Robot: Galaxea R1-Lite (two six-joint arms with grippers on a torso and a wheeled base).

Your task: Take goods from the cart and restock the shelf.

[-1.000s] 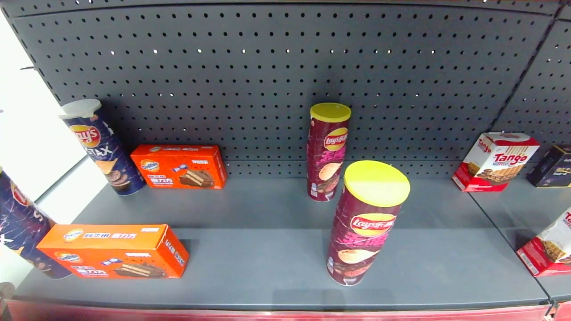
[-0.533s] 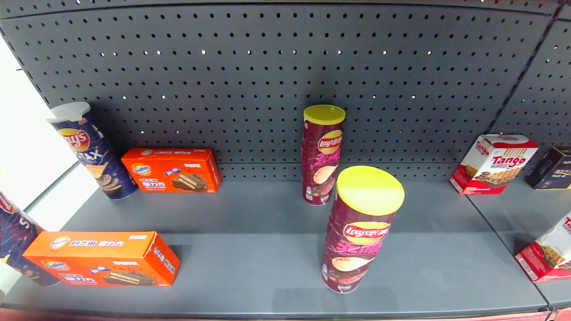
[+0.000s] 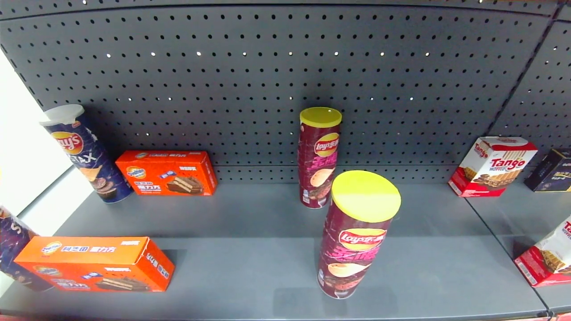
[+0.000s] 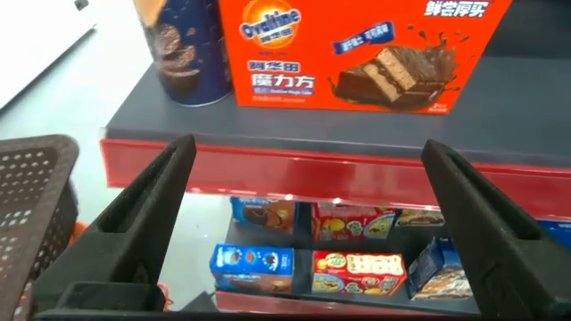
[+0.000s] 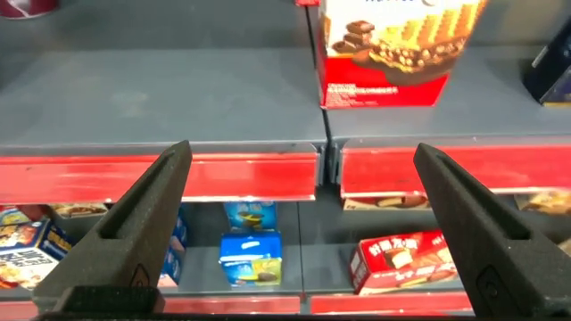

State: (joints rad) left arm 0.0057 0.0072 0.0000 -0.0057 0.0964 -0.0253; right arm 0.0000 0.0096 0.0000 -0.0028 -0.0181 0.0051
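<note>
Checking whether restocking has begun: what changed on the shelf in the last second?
Only the head camera moved: the whole picture slid slightly down and left. Nothing was grasped or released. Front maroon can, rear maroon can, near orange box, far orange box and blue can keep their places on the shelf.

My shelf is plain grey, its back panel a darker grey dotted with even rows of small holes, and its front strip red. The front can and rear can are maroon with pink splashes and yellow lids. The blue can is navy with a white lid. The near box and far box are bright orange. The wafer box is red and white, and the dark box black. My left pincer and right pincer are black.
</note>
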